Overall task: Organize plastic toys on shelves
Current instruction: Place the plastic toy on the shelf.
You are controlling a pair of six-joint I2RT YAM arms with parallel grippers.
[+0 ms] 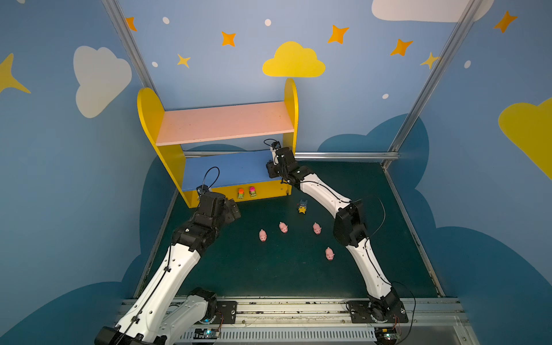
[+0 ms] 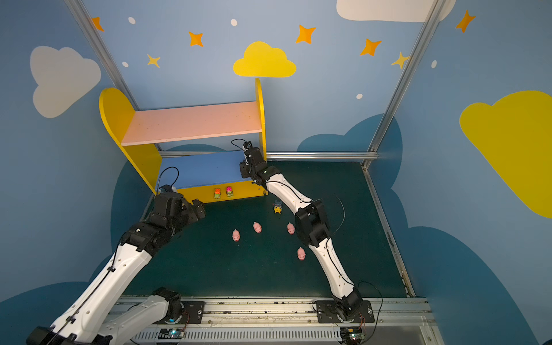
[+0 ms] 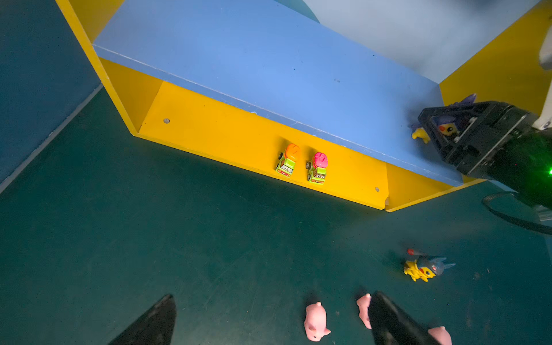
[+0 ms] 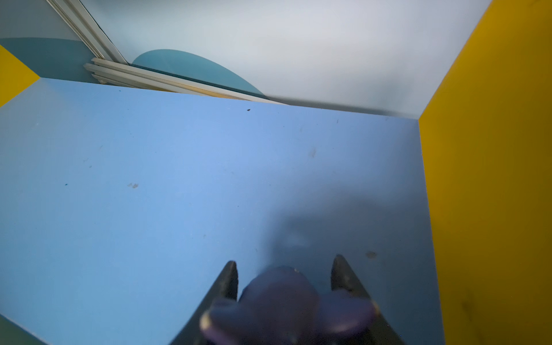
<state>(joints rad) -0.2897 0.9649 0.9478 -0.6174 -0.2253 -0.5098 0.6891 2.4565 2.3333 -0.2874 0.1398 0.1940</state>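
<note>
Step in hand: placing. Right end effector narrowed on small yellow plastic figure with dark purple spiky head, just above blue lower board of yellow shelf unit, beside side panel (contact with board unclear). Next move calls for: lower, release, back out without toppling it. Left end effector wide, empty, over dark green tabletop near pink plastic pigs; twin figure lies on tabletop

purple-headed figure inside right pincer blurred and edge-cropped, pig half hidden behind left pincer
</note>
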